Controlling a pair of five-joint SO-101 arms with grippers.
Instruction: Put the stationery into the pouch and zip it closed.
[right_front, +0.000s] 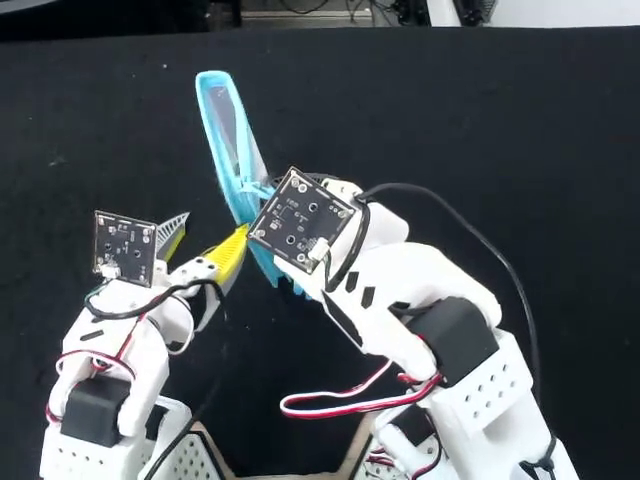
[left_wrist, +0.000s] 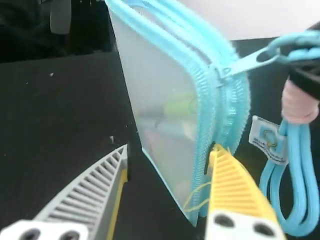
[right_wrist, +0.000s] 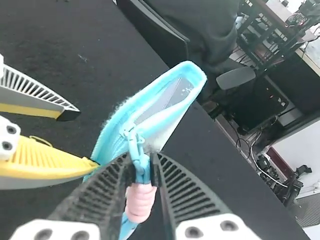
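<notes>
Blue pouch (right_front: 225, 130) upright; right claw (right_wrist: 143, 157) clamped on zipper pull (right_wrist: 132, 140); left claw (right_front: 213, 225) apart, beside pouch; white tag (left_wrist: 269, 140) print unreadable

A black cloth covered the surface (right_front: 520, 130). Beyond its far edge stood a dark chair (right_wrist: 200, 25) with a grey armrest (right_wrist: 235, 77) and a cluttered desk (right_wrist: 272, 22). Cables (right_wrist: 250, 145) trailed near a pale, brightly lit patch (right_wrist: 295, 150).

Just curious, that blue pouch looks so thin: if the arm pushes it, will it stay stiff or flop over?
Probably floppy: the pouch has thin see-through walls and hangs in the air, so a sideways push would likely swing it. It seems light, since the right gripper holds it by the zip pull.
</notes>
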